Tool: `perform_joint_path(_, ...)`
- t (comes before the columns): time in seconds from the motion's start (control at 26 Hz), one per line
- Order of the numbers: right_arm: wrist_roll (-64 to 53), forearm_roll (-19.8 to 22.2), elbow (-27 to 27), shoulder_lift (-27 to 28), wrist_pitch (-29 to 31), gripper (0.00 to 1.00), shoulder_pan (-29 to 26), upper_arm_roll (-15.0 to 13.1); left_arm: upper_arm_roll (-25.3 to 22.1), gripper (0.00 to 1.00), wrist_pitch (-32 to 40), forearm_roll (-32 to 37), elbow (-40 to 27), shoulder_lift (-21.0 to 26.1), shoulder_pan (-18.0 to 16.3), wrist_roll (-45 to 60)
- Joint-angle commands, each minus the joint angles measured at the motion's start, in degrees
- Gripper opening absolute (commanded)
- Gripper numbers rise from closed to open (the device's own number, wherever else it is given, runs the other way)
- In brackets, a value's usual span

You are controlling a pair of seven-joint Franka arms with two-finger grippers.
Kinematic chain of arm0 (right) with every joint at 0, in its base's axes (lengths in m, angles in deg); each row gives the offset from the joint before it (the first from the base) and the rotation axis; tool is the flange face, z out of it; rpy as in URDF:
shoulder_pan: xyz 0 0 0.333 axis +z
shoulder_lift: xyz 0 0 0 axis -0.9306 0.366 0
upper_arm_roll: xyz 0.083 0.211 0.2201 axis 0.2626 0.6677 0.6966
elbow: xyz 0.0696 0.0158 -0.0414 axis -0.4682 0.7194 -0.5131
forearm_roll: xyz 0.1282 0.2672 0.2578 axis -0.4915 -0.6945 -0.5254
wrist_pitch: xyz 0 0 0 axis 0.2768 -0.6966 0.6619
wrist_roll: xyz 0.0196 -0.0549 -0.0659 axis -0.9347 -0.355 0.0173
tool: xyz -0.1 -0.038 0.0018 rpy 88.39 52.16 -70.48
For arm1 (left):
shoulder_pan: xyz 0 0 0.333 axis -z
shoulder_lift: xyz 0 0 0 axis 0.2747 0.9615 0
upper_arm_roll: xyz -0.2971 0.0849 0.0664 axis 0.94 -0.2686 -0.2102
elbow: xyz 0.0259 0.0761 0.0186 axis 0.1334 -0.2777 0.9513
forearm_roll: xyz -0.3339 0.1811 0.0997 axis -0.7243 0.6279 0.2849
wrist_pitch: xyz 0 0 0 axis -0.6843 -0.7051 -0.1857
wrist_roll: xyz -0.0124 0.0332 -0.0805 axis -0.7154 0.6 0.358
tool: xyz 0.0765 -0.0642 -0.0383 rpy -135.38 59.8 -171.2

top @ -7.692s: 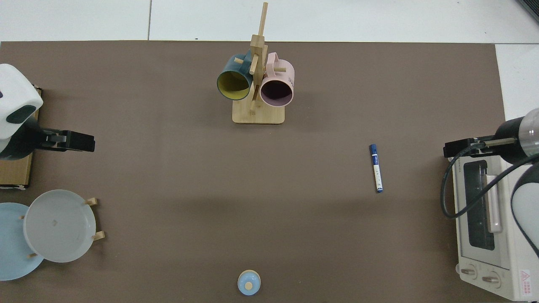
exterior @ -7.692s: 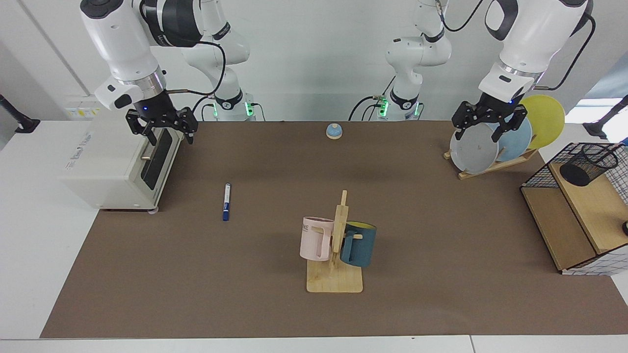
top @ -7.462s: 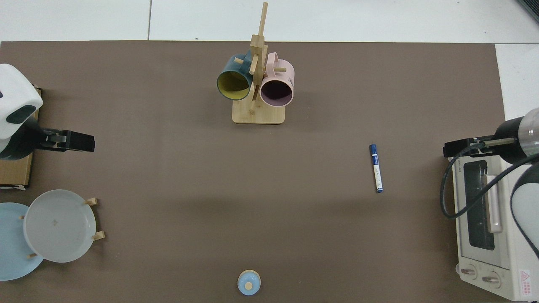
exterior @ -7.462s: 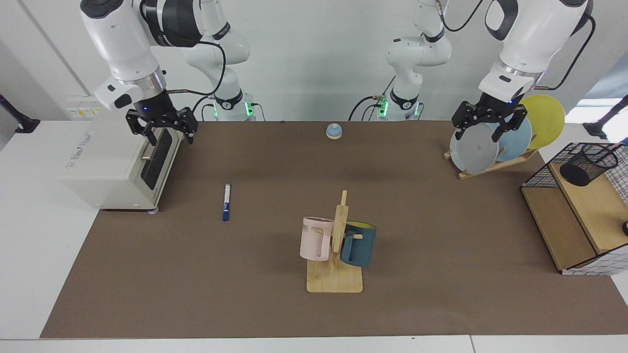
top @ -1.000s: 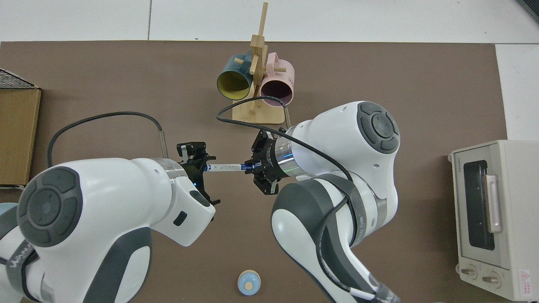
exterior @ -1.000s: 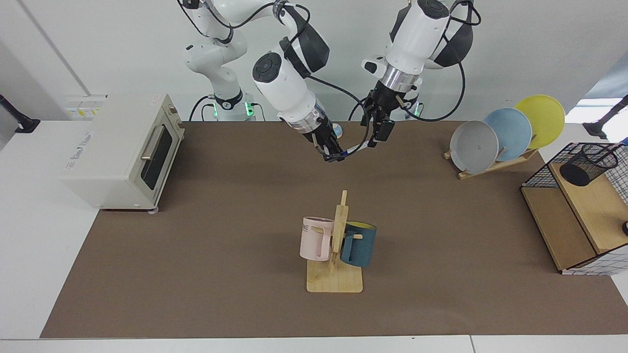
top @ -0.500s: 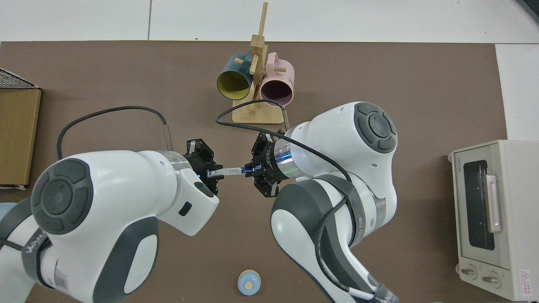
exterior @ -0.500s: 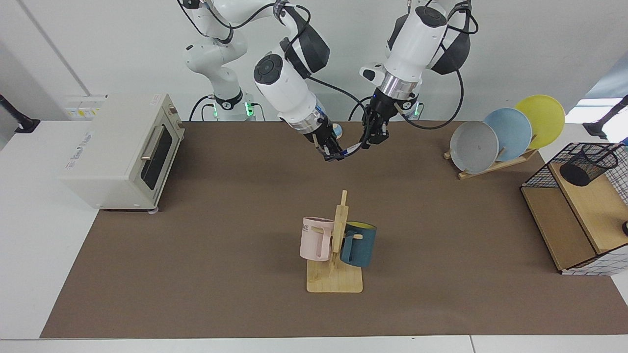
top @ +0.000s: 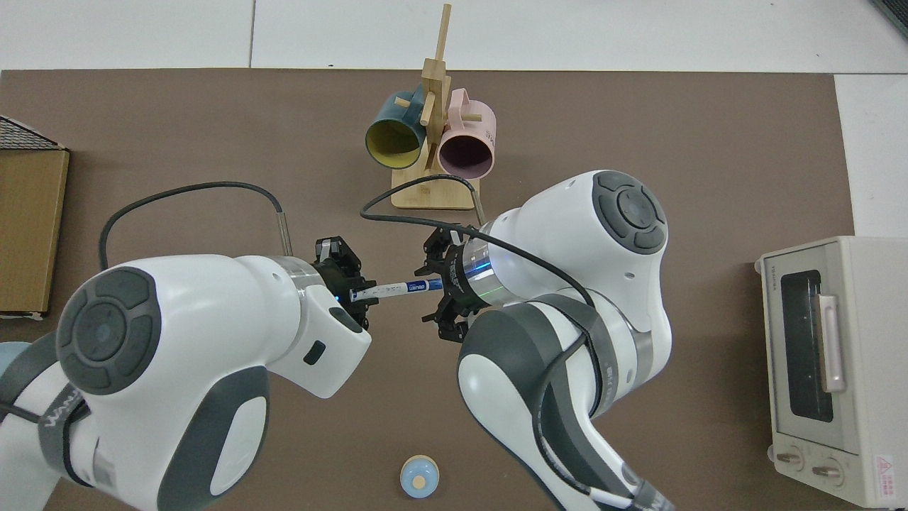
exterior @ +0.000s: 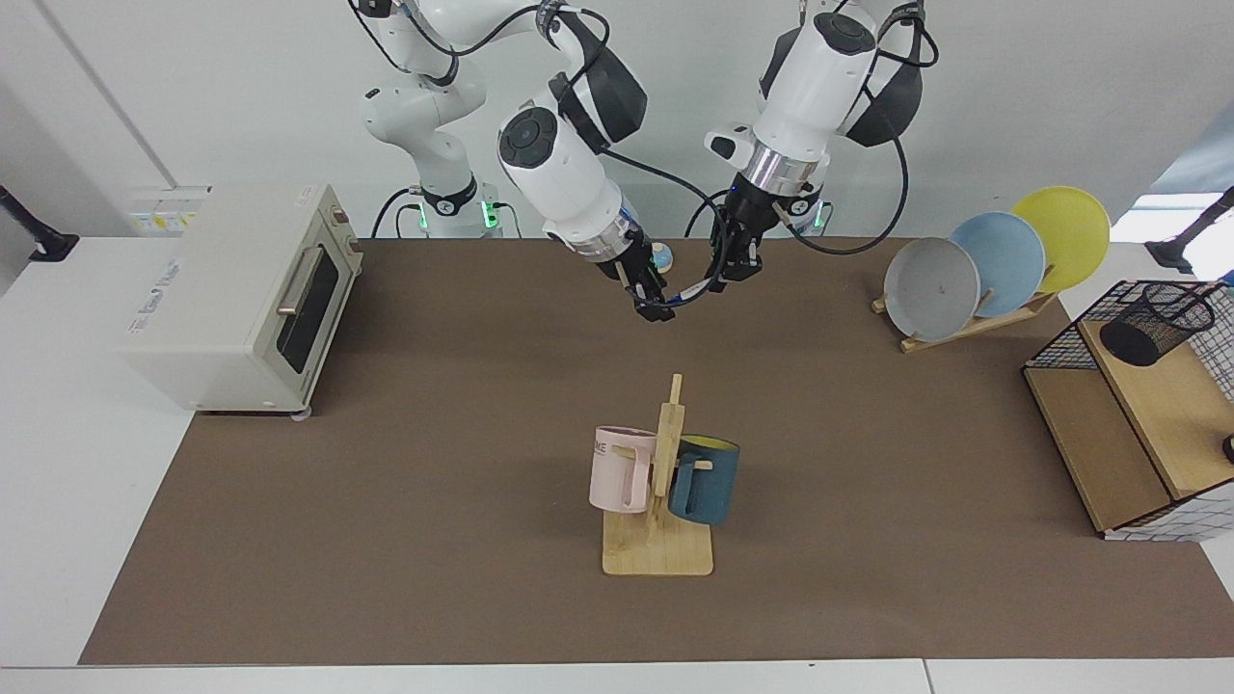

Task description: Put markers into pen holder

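Observation:
The white marker (exterior: 690, 291) (top: 397, 288) with its blue label hangs level above the mat, between the two grippers at the back centre. My left gripper (exterior: 725, 274) (top: 352, 291) is shut on one end of it. My right gripper (exterior: 656, 306) (top: 430, 285) stands open around the other end, its fingers spread on either side of the barrel. The black mesh pen holder (exterior: 1155, 323) sits tilted on the top shelf of the wire rack (exterior: 1109, 434) at the far right of the facing view. It is out of the top view.
A wooden mug tree (exterior: 658, 540) (top: 434, 193) with a pink mug and a dark-blue mug stands in front of the grippers. A toaster oven (exterior: 231, 299) (top: 823, 369), a plate rack (exterior: 993, 265) and a small blue knob (top: 419, 476) sit around the mat's edges.
The right arm picked the marker off the mat and brought it to the centre. The left gripper closed on its free end. The right gripper's fingers have now spread off the marker.

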Motion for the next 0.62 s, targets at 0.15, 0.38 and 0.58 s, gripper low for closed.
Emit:
perform_joint_path(0.15, -28.88, 7.25, 0.17, -3.56, -13.40, 0.99, -3.86, -1.06, -1.18, 0.00, 8.29, 4.32, 1.09, -0.21, -4.83, 1.67)
perform_joint_path(0.38, -47.85, 19.64, 0.43, -6.90, -16.40, 1.00, -7.89, -0.97, -1.27, 0.00, 15.76, 13.89, 2.50, -0.04, -11.76, 1.66)
perform_joint_path(0.58, -66.66, 23.08, 0.43, -9.71, -17.19, 0.99, -14.31, -1.06, -1.27, 0.00, 16.65, 22.42, 4.60, 0.92, -21.17, -4.02)
